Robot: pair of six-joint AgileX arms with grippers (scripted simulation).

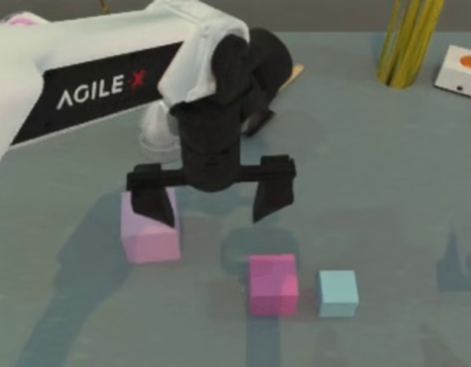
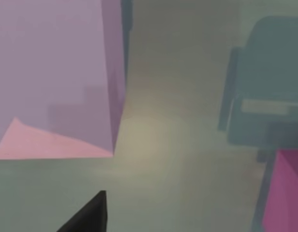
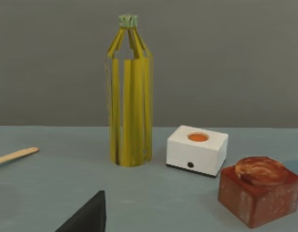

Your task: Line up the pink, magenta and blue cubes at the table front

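Three cubes: pink (image 1: 150, 233), magenta (image 1: 273, 284), blue (image 1: 338, 293); one bottle (image 3: 130, 92); one white box (image 3: 197, 150).

Top view overhead; wrist views low (close).

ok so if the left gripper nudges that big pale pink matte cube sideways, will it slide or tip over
The big pale pink matte cube will probably slide rather than tip: it sits flat on the smooth grey-teal tabletop and looks as wide as tall. It cannot roll, having flat faces. It looks rigid, so the open left gripper hovering over it should shift it whole; a high push might rock it.
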